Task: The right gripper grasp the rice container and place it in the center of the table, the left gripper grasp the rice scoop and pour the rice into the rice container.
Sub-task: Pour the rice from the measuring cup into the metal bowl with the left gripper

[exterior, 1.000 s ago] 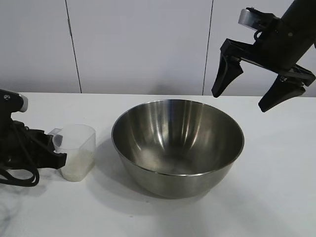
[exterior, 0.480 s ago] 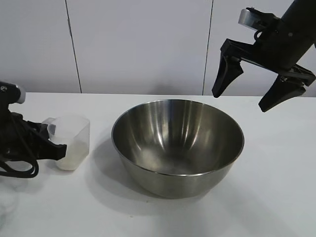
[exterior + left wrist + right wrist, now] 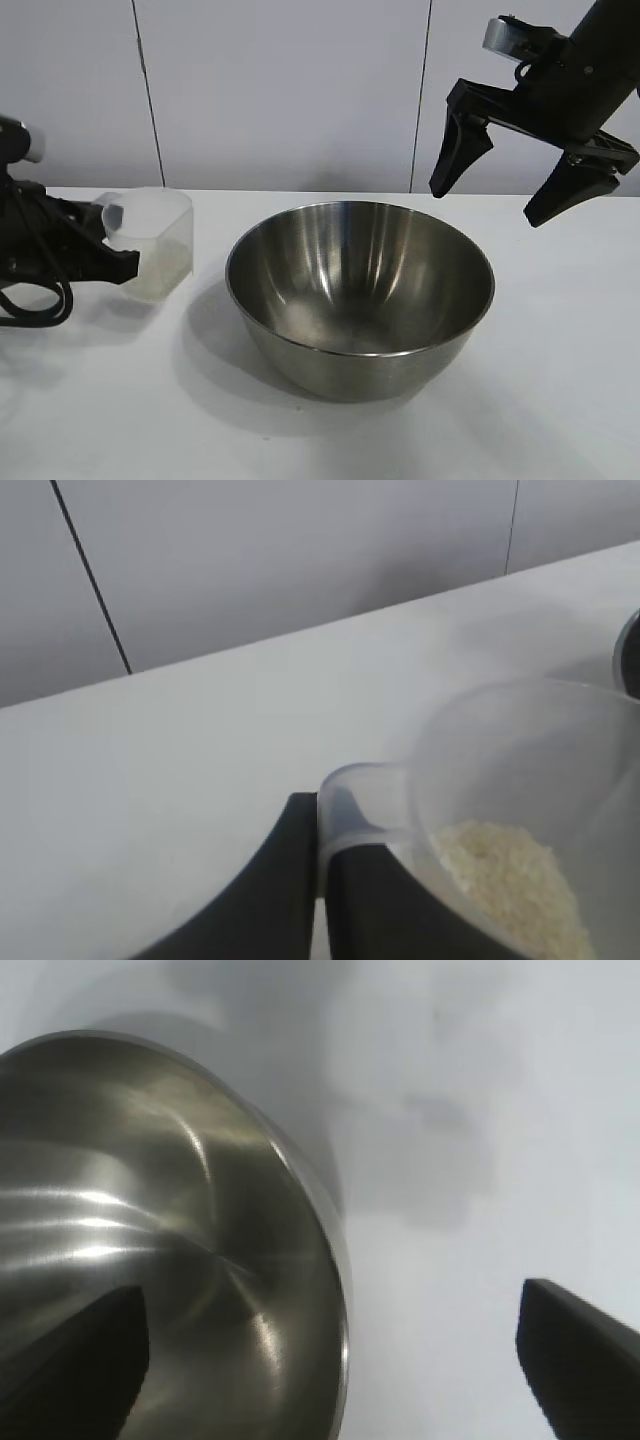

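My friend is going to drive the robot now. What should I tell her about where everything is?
Left gripper: shut on the rice scoop, held off the table, left of the rice container. Rice is in the scoop.
Right gripper: open, up in the air above the container's right side.
Done: container stands mid-table, scoop is picked up.
Left: carry the scoop over and pour the rice in.

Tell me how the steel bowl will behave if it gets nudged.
The bowl stands on a narrow rounded base, so a nudge at the rim would probably rock it. Its polished wall looks slippery; it may slide on the smooth table. It appears empty, so likely light for its width.
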Motion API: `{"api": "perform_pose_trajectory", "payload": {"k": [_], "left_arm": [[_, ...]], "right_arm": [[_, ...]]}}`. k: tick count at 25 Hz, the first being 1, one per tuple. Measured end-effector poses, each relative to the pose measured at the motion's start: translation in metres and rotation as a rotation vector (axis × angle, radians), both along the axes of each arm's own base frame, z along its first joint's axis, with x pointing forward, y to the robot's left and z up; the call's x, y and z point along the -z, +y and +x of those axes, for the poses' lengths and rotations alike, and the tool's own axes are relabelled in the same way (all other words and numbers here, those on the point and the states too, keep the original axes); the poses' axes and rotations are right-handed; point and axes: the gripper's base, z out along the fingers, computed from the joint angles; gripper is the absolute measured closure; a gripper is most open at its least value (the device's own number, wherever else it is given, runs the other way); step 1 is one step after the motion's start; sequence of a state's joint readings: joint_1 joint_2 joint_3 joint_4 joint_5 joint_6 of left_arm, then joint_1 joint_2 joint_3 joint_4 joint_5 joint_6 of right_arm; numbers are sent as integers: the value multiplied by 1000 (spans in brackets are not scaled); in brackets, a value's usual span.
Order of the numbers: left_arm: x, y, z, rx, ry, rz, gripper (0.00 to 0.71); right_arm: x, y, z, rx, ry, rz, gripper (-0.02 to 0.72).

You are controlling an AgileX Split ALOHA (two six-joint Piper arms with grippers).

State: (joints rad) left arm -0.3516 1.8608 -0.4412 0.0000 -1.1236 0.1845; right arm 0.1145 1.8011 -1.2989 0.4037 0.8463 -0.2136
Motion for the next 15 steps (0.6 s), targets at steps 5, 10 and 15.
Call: {"api": "perform_pose_trajectory", "payload": {"k": [5,10,15], "left_arm": [[-28,-3,7,29,5,101,702],[-64,-19,20,98,26,249,702],[-94,-48,32,202,33,382,702]], "right_arm": [[0,0,0,0,1,0,9],[0,0,0,0,1,0,9],[0,0,0,0,1,0,9]]}}
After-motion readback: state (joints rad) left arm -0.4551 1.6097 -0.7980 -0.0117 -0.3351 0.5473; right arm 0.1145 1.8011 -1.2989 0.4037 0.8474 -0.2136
